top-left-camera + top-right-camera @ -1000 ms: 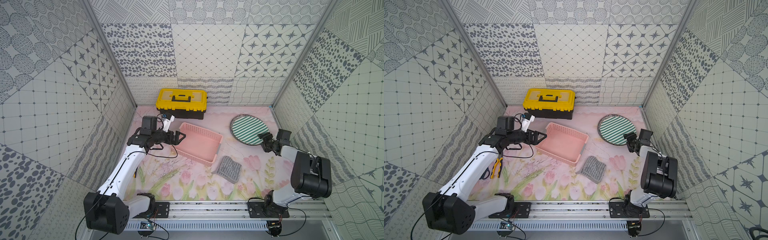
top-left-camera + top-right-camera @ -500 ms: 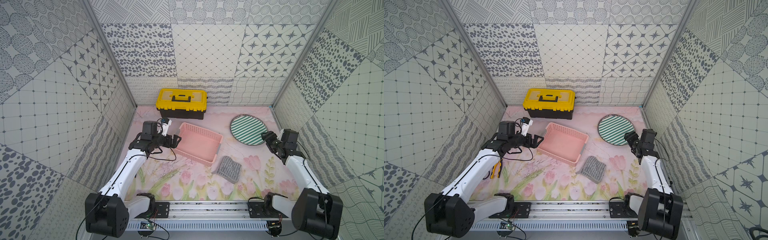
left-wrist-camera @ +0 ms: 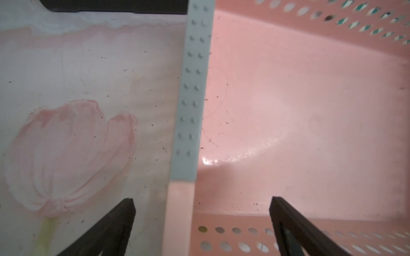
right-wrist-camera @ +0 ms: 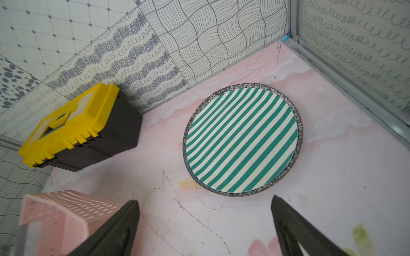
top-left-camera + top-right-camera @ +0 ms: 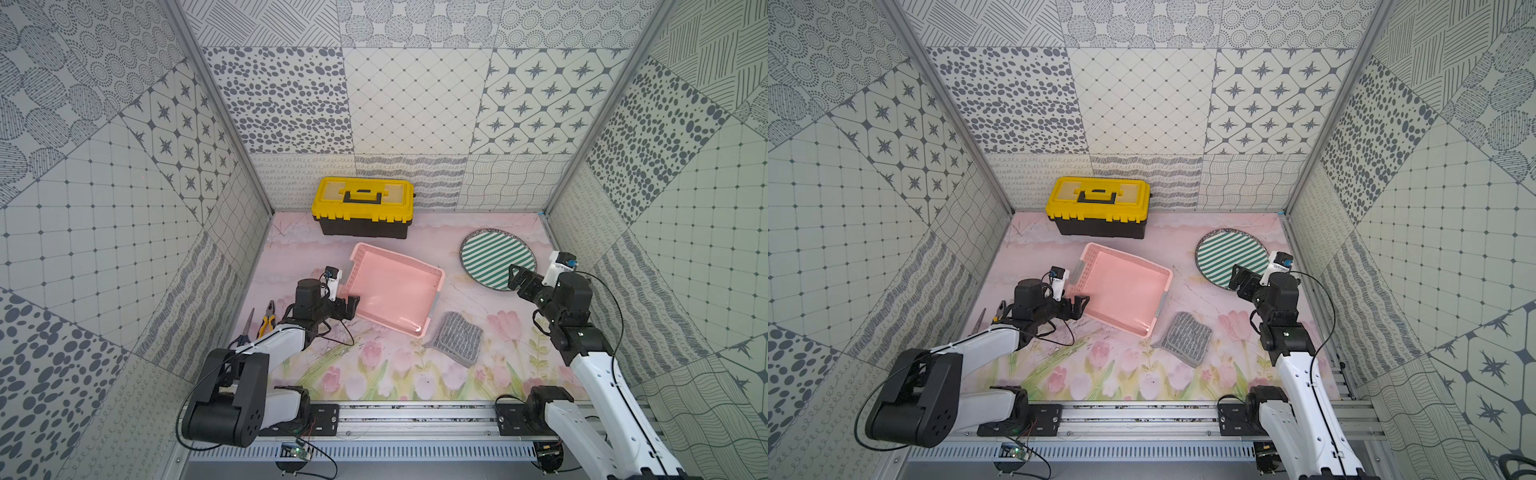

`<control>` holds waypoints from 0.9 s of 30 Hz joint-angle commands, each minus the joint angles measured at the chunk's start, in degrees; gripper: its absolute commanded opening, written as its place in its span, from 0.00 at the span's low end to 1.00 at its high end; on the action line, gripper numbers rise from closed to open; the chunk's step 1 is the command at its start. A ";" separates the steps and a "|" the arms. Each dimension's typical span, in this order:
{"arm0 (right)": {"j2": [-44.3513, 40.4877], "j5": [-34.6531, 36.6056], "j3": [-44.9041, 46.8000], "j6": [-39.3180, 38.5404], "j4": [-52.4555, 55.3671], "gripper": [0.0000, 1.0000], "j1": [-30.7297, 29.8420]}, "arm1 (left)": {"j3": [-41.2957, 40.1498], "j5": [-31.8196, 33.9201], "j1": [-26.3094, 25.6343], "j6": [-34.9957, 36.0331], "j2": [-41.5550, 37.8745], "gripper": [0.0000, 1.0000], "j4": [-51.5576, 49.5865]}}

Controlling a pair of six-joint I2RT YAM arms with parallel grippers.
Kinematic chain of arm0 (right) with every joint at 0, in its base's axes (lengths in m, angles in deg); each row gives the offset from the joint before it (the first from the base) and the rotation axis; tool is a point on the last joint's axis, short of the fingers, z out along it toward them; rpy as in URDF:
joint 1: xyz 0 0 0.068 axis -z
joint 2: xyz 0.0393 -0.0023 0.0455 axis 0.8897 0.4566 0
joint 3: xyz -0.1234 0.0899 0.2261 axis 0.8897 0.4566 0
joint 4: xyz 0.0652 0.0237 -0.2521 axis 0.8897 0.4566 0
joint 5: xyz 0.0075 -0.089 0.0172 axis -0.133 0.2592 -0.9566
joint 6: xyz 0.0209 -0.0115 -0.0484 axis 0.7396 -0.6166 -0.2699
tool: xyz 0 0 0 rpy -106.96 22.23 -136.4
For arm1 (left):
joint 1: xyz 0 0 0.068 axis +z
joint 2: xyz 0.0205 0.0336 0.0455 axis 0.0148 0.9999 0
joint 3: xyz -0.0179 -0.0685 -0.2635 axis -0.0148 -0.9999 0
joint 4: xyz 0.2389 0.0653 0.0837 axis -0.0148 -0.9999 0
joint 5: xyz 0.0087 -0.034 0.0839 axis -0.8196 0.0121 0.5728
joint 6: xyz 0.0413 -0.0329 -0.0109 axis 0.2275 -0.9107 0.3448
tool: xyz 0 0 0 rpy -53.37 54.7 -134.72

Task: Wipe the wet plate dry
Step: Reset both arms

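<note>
The plate (image 5: 497, 259) (image 5: 1231, 257), round with green and white stripes and a speckled rim, lies flat at the back right of the mat. A folded grey cloth (image 5: 455, 338) (image 5: 1185, 337) lies on the mat in front of the pink basket. My right gripper (image 5: 515, 276) (image 4: 205, 200) hovers open and empty just short of the plate's (image 4: 241, 141) near edge. My left gripper (image 5: 349, 305) (image 3: 202, 201) is open, and its jaws straddle the near left corner wall of the basket (image 3: 288, 99) without holding it.
The empty pink basket (image 5: 395, 286) sits mid-mat. A yellow and black toolbox (image 5: 363, 206) (image 4: 73, 126) stands against the back wall. Pliers (image 5: 266, 322) and scissors (image 5: 248, 324) lie by the left wall. Patterned walls enclose three sides.
The right jaws have spread wider, and that arm has unfolded at the plate's near edge. My left gripper has drawn back toward the front, along the basket's left side.
</note>
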 commanded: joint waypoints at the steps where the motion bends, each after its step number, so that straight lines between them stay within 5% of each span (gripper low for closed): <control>1: 3.41 6.95 1.66 -6.72 -6.39 0.97 -1.86 | -3.88 3.24 1.27 -0.52 9.76 1.00 30.97; 10: 14.36 12.19 12.73 -18.59 -37.31 0.97 -4.72 | -0.23 7.62 2.06 -3.19 12.72 1.00 26.69; 18: 16.39 10.67 10.97 -16.63 -34.64 0.97 -4.72 | -0.42 4.14 2.12 -1.86 11.11 1.00 26.22; 27: 11.35 10.77 5.52 -13.20 -20.88 0.97 -4.72 | 6.01 -2.86 2.14 1.90 -0.36 1.00 5.02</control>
